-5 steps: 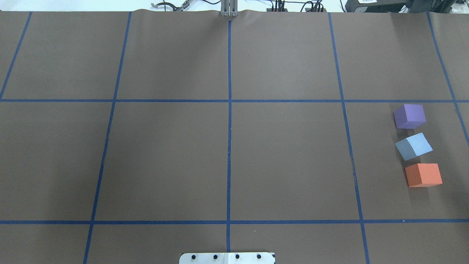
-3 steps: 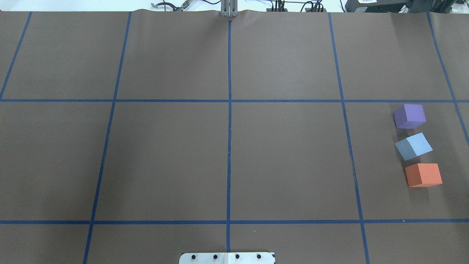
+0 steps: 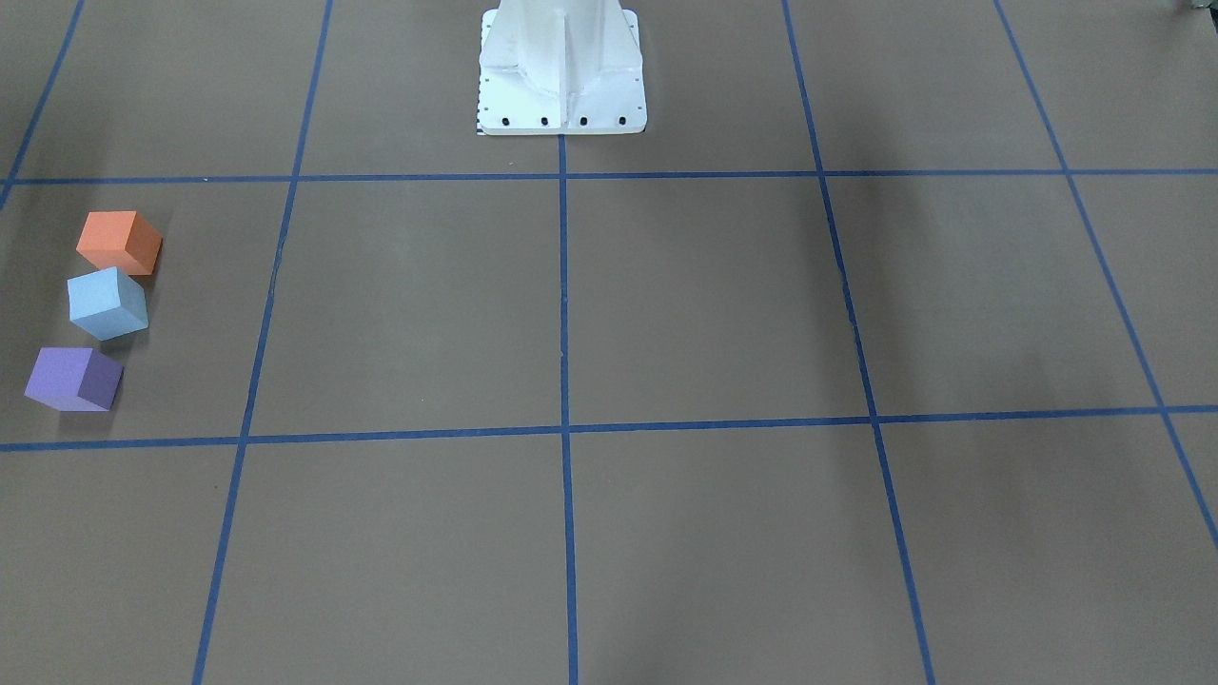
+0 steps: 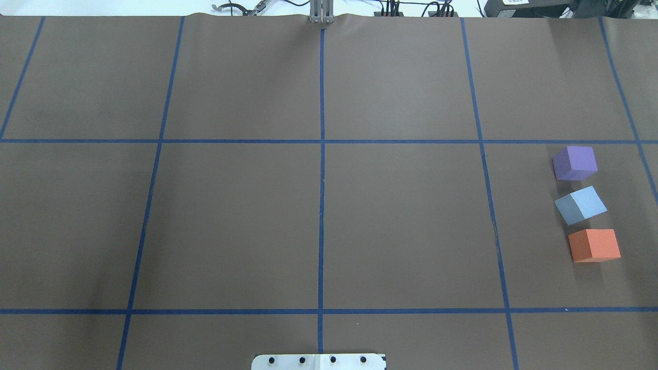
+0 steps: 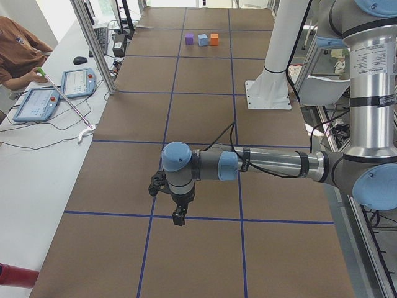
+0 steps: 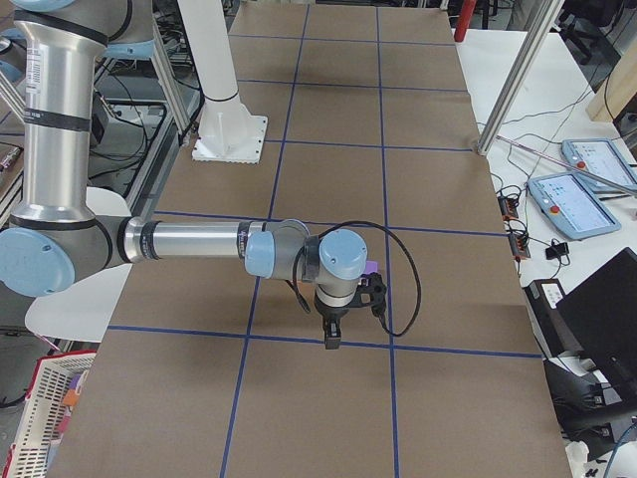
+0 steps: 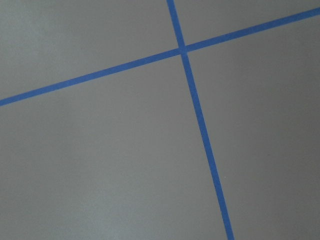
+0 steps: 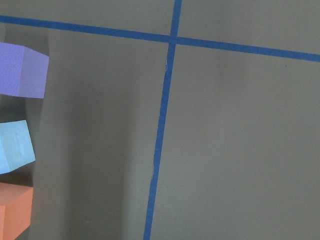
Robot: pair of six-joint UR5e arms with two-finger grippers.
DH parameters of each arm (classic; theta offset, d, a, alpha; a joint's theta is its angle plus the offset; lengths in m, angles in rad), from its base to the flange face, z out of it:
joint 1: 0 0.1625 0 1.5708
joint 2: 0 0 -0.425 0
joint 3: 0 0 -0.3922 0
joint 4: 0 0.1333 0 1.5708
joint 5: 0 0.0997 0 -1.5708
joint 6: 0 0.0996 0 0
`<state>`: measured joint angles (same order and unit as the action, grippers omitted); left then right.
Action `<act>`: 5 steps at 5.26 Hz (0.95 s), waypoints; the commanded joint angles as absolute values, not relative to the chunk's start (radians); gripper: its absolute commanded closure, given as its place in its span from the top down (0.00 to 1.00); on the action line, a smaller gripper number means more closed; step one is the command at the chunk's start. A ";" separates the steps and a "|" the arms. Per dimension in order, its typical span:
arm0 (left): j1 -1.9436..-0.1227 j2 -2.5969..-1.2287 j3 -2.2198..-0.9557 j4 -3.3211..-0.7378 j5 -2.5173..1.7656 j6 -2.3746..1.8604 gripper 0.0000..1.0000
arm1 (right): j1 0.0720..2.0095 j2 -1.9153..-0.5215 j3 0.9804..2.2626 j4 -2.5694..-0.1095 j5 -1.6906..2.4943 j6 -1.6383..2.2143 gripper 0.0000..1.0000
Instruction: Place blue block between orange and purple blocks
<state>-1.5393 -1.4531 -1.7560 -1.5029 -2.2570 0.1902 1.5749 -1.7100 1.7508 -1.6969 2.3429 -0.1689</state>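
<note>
The white base (image 4: 318,361) sits at the near edge of the brown surface (image 4: 401,221), which is crossed by a grid of blue tape (image 4: 321,205).

The left tool (image 5: 178,220) hangs pointing down at the robot's left end, high above the surface, with its arm stretched out level. Only a side view shows it, so I cannot tell whether it is released or clenched.

The right tool (image 6: 331,341) hangs the same way at the right end, also high above the surface and near the row of blocks. It too shows only in a side view, and its state cannot be told.

The three blocks stand in one grid square on the robot's right, well apart from the base, in a row running away from the robot. The orange block (image 4: 593,245) is nearest. The blue block (image 4: 581,204) comes next, lying between the other two and turned at an angle to them. A narrow gap shows on each side of it, so it touches neither. The purple block (image 4: 574,163) is farthest. All three rest flat on the surface.
</note>
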 commanded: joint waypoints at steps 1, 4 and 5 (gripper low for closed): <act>-1.539 -1.454 -1.802 -1.497 -2.311 0.115 1.00 | 1.574 -1.707 1.747 -1.694 2.344 -0.105 1.00; -1.539 -1.453 -1.812 -1.502 -2.310 0.120 1.00 | 1.560 -1.695 1.752 -1.692 2.388 -0.100 1.00; -1.539 -1.453 -1.818 -1.502 -2.309 0.120 1.00 | 1.559 -1.692 1.747 -1.640 2.388 -0.100 1.00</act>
<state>-1.5386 -1.4528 -1.8126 -1.5017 -2.3098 0.1196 1.5613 -1.6947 1.7490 -1.6761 2.3835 -0.1000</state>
